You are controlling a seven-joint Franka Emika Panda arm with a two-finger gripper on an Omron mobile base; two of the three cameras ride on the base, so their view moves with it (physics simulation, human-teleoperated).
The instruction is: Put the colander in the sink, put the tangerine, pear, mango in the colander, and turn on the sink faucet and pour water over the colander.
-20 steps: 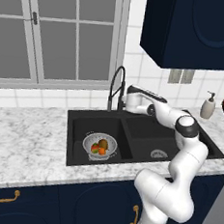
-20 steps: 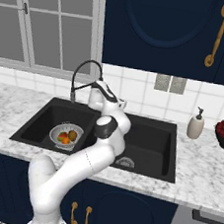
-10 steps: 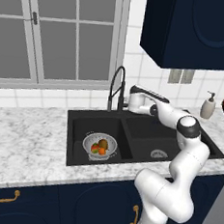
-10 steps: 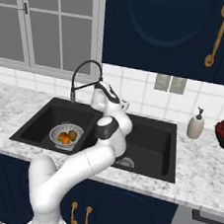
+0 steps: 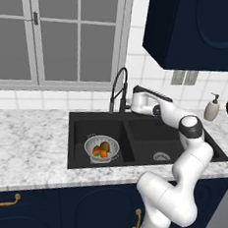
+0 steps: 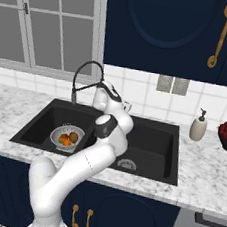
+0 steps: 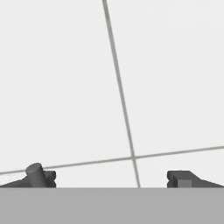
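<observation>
In the left base view, the silver perforated colander (image 5: pixel 101 148) sits in the left basin of the black sink (image 5: pixel 143 133), holding small red, green and orange fruits. In the right base view, the black arched faucet (image 6: pixel 86 74) stands behind the sink, with the gripper (image 6: pixel 98 99) beside it. In the hand view, the fingertips (image 7: pixel 40 176) stand wide apart before white wall tiles (image 7: pixel 61 87).

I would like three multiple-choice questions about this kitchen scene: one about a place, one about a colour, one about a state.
1. Where is the colander?
A. left basin of the sink
B. right basin
C. on the marble counter

2. What colour is the sink faucet?
A. silver
B. black
C. white

3. How is the gripper?
A. shut on a fruit
B. shut on nothing
C. open

Answers:
1 A: the colander sits in the left basin, fruit inside.
2 B: the arched neck is black against the tiles.
3 C: the hand view shows the fingertips far apart, nothing between them.
</observation>
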